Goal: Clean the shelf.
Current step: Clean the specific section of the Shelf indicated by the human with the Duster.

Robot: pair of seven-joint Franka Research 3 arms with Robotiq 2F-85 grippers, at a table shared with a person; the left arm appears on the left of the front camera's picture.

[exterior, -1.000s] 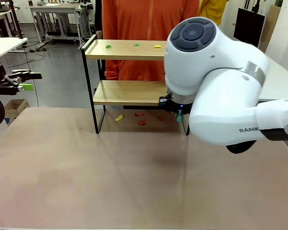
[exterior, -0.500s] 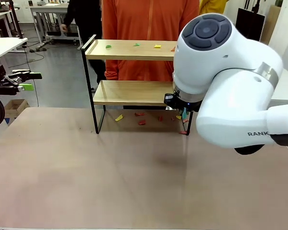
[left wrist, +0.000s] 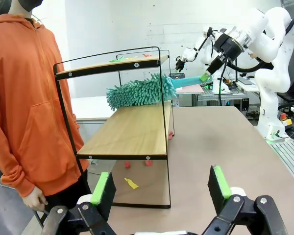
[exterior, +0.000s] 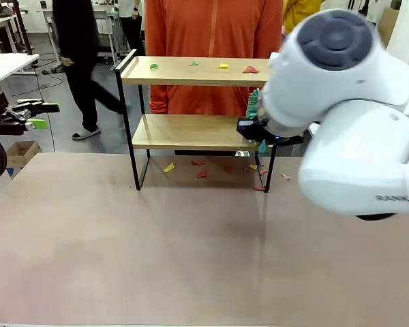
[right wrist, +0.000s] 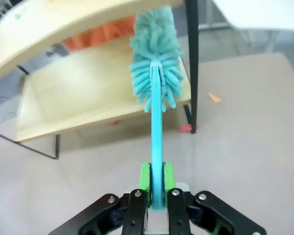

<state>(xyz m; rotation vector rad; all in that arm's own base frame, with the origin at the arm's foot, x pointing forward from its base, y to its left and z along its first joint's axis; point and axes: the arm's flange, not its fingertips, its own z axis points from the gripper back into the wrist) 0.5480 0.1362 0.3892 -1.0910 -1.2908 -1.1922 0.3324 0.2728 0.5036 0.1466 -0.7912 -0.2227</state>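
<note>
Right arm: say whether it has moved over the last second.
Yes. Against the shelf, the right arm has swung toward picture right and slightly up.

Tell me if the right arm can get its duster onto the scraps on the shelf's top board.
Probably, not directly: the duster in the right gripper sits under the top board; the scraps lie open above.
</note>
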